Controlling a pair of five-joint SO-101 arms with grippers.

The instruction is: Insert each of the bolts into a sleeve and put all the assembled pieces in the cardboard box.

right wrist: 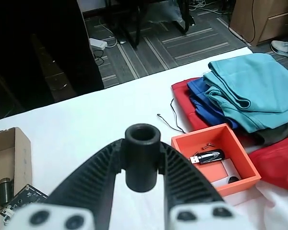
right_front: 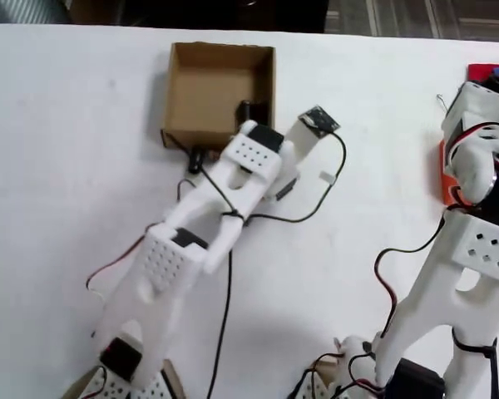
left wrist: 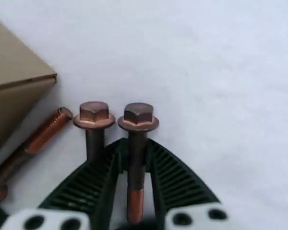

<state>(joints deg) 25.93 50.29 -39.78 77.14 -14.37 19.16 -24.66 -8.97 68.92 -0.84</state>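
- Left wrist view: the left gripper [left wrist: 136, 155] is clamped on the shank of a bolt [left wrist: 138, 117]. The hex head pokes out past the fingertips, low over the white table [left wrist: 206, 72].
- A second bolt [left wrist: 93, 115] lies just beside it and parallel, its shank slipping under one finger. Whether the two bolts touch, I cannot tell.
- A third bolt [left wrist: 41, 134] lies at an angle close along the wall of the cardboard box [left wrist: 14, 91].
- Right wrist view: the right gripper [right wrist: 142, 167] is clenched on a black sleeve [right wrist: 142, 136], held upright with its bore open on top.
- Farther out, a dark cylindrical piece [right wrist: 4, 189] stands inside the box, probably a finished assembly. An orange tray [right wrist: 199, 133] and folded cloths [right wrist: 245, 86] lie to the other side.
- High view: the left arm [right_front: 233, 166] reaches to the box's near corner, while the right arm [right_front: 474, 249] stands well apart at the table's edge.
- Step in hand, as I judge it: mating, with one bolt and one sleeve each held.
- The next move calls for lifting the bolt clear of its neighbour and bringing the arms together. The shank must then be lined up with the bore before pushing in.
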